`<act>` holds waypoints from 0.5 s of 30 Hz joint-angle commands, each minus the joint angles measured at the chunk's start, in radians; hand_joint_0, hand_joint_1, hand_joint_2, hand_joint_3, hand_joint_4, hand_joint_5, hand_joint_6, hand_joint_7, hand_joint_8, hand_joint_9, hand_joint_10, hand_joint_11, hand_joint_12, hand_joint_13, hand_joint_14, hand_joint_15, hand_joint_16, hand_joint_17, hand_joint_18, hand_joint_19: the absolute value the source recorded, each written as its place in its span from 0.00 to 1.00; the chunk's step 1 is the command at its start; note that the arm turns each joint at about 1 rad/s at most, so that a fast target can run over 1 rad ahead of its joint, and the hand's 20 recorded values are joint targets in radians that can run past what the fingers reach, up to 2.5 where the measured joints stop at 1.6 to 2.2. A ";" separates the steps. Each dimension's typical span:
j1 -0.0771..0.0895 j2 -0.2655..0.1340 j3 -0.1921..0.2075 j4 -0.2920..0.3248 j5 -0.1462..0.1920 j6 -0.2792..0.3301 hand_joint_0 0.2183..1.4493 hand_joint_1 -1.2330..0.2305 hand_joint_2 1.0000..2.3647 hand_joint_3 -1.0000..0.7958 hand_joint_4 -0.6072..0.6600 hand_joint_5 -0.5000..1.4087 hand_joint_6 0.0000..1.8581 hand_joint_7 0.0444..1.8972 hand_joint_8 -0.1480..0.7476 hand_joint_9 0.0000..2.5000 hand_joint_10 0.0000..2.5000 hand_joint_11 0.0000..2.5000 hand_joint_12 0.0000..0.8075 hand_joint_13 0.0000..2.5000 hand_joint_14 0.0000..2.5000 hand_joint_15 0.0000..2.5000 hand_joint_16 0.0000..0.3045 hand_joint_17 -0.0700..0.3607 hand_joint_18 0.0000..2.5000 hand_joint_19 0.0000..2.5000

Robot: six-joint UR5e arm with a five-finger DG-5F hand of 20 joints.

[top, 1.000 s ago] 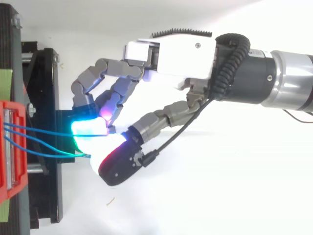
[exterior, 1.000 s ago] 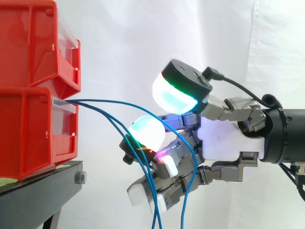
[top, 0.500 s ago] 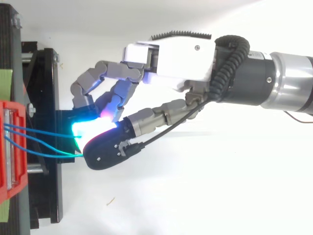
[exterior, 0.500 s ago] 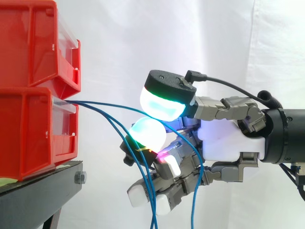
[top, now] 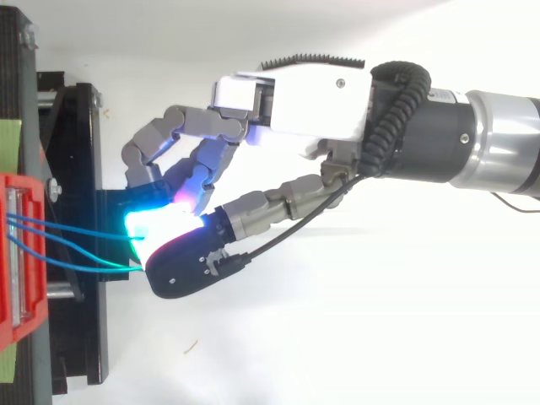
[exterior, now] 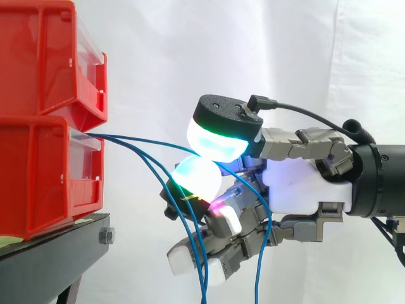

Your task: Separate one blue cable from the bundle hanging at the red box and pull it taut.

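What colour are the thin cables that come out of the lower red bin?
Blue; the side view shows the cables best.

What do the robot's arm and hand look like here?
The hand has a white palm shell, grey jointed fingers and thick pads glowing cyan-white, one magenta. The largest pad has a black back. The arm behind is black, then silver.

no legible text, no labels, no numbers
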 commanded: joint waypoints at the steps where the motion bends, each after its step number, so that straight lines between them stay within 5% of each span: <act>1: 0.002 -0.001 0.000 -0.001 0.003 0.005 0.36 0.28 0.01 0.43 0.46 0.17 0.49 0.65 0.56 0.43 0.01 0.36 0.51 0.29 0.00 0.13 0.17 0.43 0.32 0.14; 9: 0.000 -0.001 -0.003 -0.006 0.004 0.058 0.39 0.32 0.00 0.33 0.47 0.16 0.50 0.61 0.54 0.48 0.01 0.50 0.51 0.28 0.00 0.14 0.16 0.42 0.30 0.14; 15: 0.000 0.001 -0.046 0.038 0.006 0.114 0.39 0.32 0.00 0.32 0.47 0.16 0.50 0.59 0.53 0.51 0.00 0.58 0.51 0.32 0.01 0.18 0.16 0.42 0.30 0.14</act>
